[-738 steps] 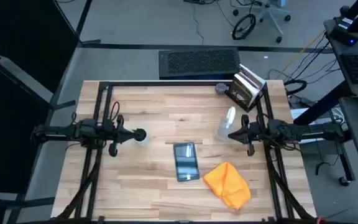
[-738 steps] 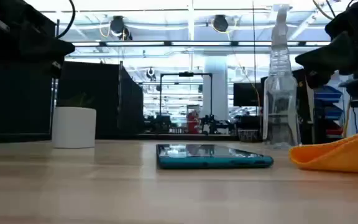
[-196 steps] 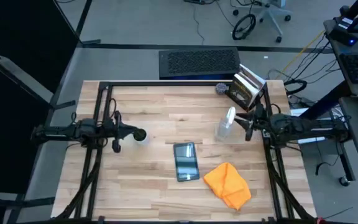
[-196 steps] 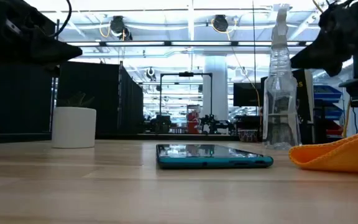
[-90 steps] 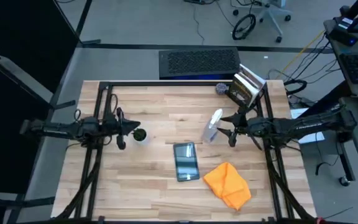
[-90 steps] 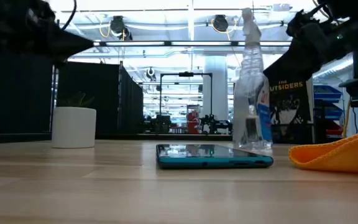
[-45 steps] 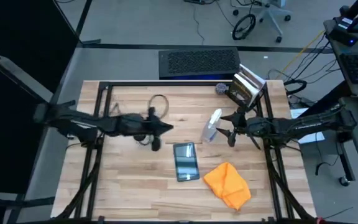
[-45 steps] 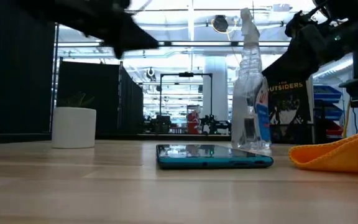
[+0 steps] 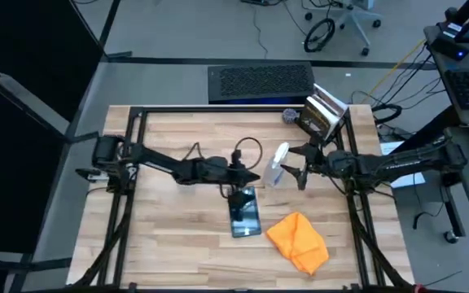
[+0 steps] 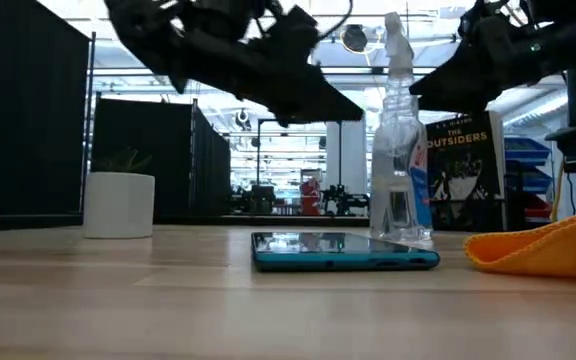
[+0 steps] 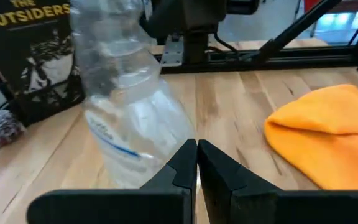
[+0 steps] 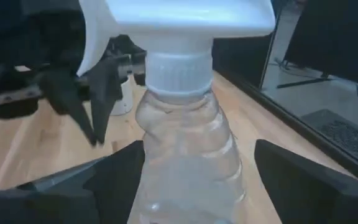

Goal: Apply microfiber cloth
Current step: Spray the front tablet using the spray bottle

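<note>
Left gripper (image 9: 233, 192): reached out over the middle of the desk (image 9: 169, 244), above the far end of the tablet (image 9: 245, 214). Its fingers (image 11: 185, 163) are pressed together with nothing between them, seen plainly only in the left wrist view.

Right gripper (image 9: 293, 169): near the right edge of the desk, jaws spread wide on either side of the spray bottle (image 9: 277, 166). The right wrist view shows a dark finger on each side of the bottle's ribbed body with a gap to each; whether either touches lower down is cut off.

Microfiber cloth (image 9: 298, 242): bright orange, bunched in a loose heap near the front right of the desk, just beside the tablet, apart from both grippers. The low view shows only its left part; the rest runs out of the picture.

Tablet: dark screen up, teal edge visible in the low view only. Its far end is partly hidden under the left gripper from above.

Spray bottle: clear with a white trigger head, upright, between the tablet and the right gripper. Its label is hard to read.

Book (image 9: 324, 114): propped at the far right corner; a cover word "OUTSIDERS" is readable in the low and left wrist views, not from above. A small fuzzy ball (image 9: 290, 115) sits beside it.

White cup (image 10: 119, 204): shows in the low view; hidden beneath the left arm from above.

Surface: pale wood planks with a black frame. Beyond: a dark mat (image 9: 260, 82) on grey floor, and an office chair (image 9: 340, 20).
</note>
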`<control>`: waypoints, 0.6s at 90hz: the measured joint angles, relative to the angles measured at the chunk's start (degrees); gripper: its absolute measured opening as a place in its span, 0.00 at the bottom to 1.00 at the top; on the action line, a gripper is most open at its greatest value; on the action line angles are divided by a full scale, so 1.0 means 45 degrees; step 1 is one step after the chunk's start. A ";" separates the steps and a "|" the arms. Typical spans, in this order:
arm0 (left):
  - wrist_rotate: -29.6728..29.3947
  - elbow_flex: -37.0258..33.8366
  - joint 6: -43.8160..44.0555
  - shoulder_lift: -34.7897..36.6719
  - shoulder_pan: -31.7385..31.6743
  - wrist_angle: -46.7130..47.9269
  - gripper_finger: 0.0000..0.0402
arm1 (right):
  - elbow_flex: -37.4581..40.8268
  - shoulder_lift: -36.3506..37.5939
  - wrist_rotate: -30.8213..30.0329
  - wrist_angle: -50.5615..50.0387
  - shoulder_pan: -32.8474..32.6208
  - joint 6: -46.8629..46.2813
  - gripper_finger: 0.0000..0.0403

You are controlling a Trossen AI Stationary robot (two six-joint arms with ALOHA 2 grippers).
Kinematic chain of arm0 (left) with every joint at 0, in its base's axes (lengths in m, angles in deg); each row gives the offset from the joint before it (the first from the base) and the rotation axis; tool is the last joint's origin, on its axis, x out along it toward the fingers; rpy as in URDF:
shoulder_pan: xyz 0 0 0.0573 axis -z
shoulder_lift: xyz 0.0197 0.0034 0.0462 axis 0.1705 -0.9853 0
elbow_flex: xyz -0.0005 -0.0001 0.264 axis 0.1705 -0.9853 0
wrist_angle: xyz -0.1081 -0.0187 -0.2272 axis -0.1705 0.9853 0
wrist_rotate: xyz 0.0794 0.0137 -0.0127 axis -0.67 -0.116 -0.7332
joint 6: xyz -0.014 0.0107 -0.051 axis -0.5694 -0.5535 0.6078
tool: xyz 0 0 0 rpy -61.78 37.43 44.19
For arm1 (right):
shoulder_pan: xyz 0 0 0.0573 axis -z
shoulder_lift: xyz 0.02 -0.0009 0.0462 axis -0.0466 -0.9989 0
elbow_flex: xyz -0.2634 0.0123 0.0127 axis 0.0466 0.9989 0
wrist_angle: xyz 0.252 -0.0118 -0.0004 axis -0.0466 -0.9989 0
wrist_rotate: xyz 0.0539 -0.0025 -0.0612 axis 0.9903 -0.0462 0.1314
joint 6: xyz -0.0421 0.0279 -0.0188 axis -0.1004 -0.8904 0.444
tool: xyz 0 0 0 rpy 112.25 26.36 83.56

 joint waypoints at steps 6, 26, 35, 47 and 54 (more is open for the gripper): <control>0.0000 0.0378 -0.0011 -0.0480 -0.0006 -0.0270 0.00 | 0.0000 -0.0244 0.0004 0.0365 0.0052 0.0146 0.74; -0.0015 0.1044 -0.0362 -0.1025 -0.0310 -0.0295 0.00 | -0.0005 -0.1101 0.0925 0.1193 0.0050 0.0521 0.72; -0.0012 0.1053 -0.0261 -0.1016 -0.0597 -0.0059 0.00 | -0.0005 -0.1259 0.0983 0.1105 -0.0149 0.0135 0.71; -0.0014 0.1057 -0.0246 -0.1006 -0.0777 0.0062 0.00 | -0.0015 -0.1272 0.0134 0.1016 -0.0783 -0.0385 0.70; -0.0058 0.1057 -0.0251 -0.1006 -0.0792 0.0088 0.00 | -0.0098 -0.1270 -0.0564 0.0679 -0.1246 -0.0707 0.70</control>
